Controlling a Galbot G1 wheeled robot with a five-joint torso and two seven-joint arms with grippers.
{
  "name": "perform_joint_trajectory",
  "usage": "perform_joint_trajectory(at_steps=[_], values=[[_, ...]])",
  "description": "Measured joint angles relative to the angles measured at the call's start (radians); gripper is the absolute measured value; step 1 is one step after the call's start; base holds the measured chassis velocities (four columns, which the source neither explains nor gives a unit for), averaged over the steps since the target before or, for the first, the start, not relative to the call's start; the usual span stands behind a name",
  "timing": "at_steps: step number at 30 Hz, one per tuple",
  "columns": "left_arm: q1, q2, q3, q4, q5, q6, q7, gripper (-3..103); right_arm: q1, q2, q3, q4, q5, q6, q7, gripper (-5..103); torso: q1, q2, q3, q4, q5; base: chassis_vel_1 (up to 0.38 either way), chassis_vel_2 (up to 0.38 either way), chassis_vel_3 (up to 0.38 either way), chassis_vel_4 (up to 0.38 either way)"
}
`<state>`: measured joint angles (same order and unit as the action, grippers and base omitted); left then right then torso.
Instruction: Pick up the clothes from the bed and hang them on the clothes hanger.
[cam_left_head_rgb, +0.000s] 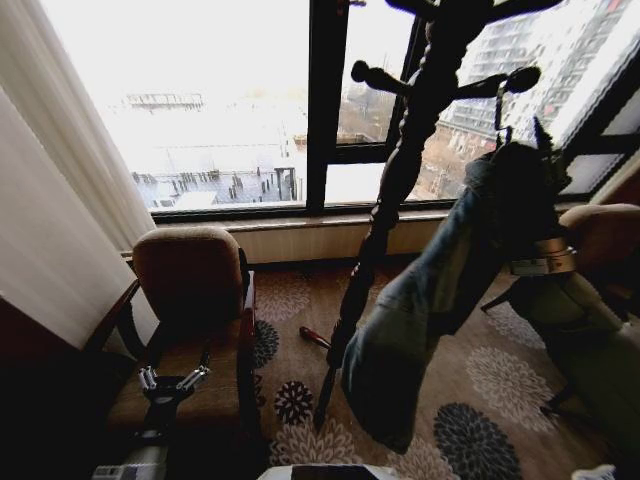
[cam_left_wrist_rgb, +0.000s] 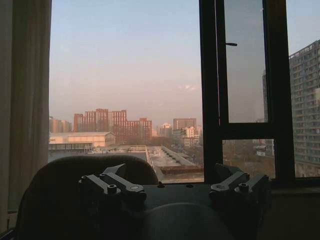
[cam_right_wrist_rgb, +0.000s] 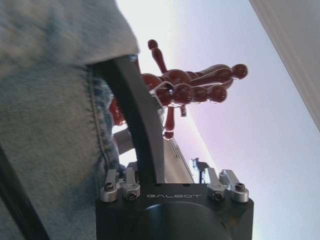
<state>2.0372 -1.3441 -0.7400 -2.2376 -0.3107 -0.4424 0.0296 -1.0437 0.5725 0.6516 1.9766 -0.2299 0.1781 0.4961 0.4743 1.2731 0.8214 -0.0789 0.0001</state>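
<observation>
The clothes, a faded-blue denim jacket (cam_left_head_rgb: 430, 300) (cam_right_wrist_rgb: 50, 125), hang in the air at the right, beside a dark turned-wood coat stand (cam_left_head_rgb: 400, 170) (cam_right_wrist_rgb: 200, 87). The black clothes hanger (cam_right_wrist_rgb: 132, 115) runs inside the jacket's collar, and its thin hook (cam_left_head_rgb: 497, 112) reaches up to one of the stand's pegs. My right gripper (cam_left_head_rgb: 522, 140) (cam_right_wrist_rgb: 167, 175) is raised at the top of the jacket. It is open, with the hanger bar beside one finger and a wide gap to the other. My left gripper (cam_left_head_rgb: 172, 380) (cam_left_wrist_rgb: 172, 180) waits low and open over an armchair. The bed is out of view.
A brown armchair (cam_left_head_rgb: 190, 270) (cam_left_wrist_rgb: 65, 185) stands at the left under the big window (cam_left_head_rgb: 200, 100). A pale curtain (cam_left_head_rgb: 50, 200) hangs at the far left. Another chair (cam_left_head_rgb: 600, 235) is behind my right arm. Patterned carpet (cam_left_head_rgb: 480, 400) lies around the stand's feet.
</observation>
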Motion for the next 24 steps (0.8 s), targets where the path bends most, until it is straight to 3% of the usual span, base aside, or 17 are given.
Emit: perform_joint_trajectory(at_steps=[2,4,7,9,11,12,13,24], values=[[0.0,0.0,0.0,0.0,0.0,0.0,0.0,100,0.001,0.0,0.0,0.0,0.0,-0.001,0.0,54,0.0,0.0,0.0,0.0,-0.0001,0.0,0.0,0.0,0.0],[0.0,0.0,0.0,0.0,0.0,0.0,0.0,100,0.003,-0.001,-0.001,0.003,0.002,-0.004,0.002,65,0.0,0.0,0.0,0.0001,-0.0002,0.0,0.0,0.0,0.0],[0.0,0.0,0.0,0.0,0.0,0.0,0.0,100,0.003,-0.002,-0.002,0.004,0.003,-0.005,0.002,71,0.0,0.0,0.0,0.0001,-0.0002,0.0,0.0,0.0,0.0],[0.0,0.0,0.0,0.0,0.0,0.0,0.0,100,-0.002,-0.005,-0.003,0.012,0.016,-0.006,-0.005,86,0.0,0.0,0.0,0.0001,-0.0001,0.0,0.0,0.0,0.0],[0.0,0.0,0.0,0.0,0.0,0.0,0.0,100,-0.004,-0.006,-0.003,0.016,0.022,-0.009,-0.008,86,0.0,0.0,0.0,0.0001,-0.0001,0.0,0.0,0.0,0.0],[0.0,0.0,0.0,0.0,0.0,0.0,0.0,100,-0.008,-0.008,-0.007,0.027,0.038,-0.016,-0.014,96,0.0,0.0,0.0,0.0,-0.0001,0.0,0.0,0.0,0.0],[0.0,0.0,0.0,0.0,0.0,0.0,0.0,100,-0.007,-0.009,-0.012,0.03,0.046,-0.018,-0.017,99,0.0,0.0,0.0,0.0,-0.0001,0.0,0.0,0.0,0.0],[0.0,0.0,0.0,0.0,0.0,0.0,0.0,100,-0.008,-0.012,-0.042,0.037,0.105,-0.025,-0.044,100,0.0,0.0,0.0,0.0,-0.0001,0.0,0.0,0.0,0.0]])
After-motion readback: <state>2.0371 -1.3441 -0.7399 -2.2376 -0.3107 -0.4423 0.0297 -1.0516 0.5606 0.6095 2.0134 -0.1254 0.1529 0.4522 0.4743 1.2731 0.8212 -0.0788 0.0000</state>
